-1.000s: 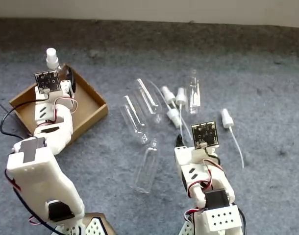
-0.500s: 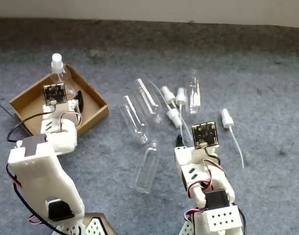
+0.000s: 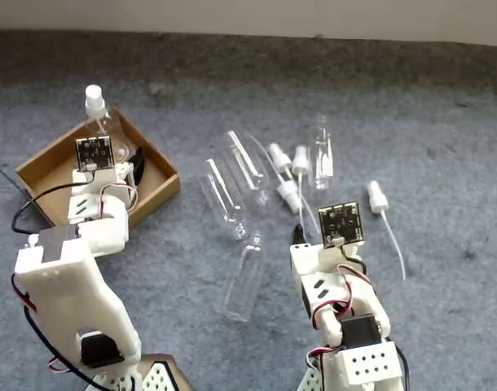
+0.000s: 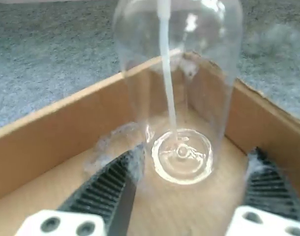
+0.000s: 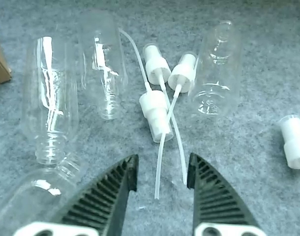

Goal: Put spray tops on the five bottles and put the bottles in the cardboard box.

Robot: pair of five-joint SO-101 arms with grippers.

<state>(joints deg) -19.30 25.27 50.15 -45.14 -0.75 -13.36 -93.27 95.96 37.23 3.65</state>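
A clear bottle (image 3: 102,126) with a white spray top stands upright in the far corner of the cardboard box (image 3: 161,173). My left gripper (image 4: 196,153) is open inside the box, one finger on each side of the bottle's base (image 4: 182,156). My right gripper (image 5: 162,162) is open low over the carpet, just short of three loose spray tops (image 5: 155,110). Three topless bottles (image 3: 224,199) lie beyond it. Another (image 3: 244,281) lies beside the right arm, and another spray top (image 3: 377,197) lies to the right.
Everything rests on grey carpet (image 3: 444,130). The box's near half (image 3: 49,175) is partly covered by the left arm. The spray tops' long thin tubes (image 5: 162,147) trail across the carpet toward the right gripper. A pale wall strip runs along the back.
The left arm has swung right and drawn back slightly, its gripper opening wider around the capped bottle in the box's far corner. The right arm has stayed still.
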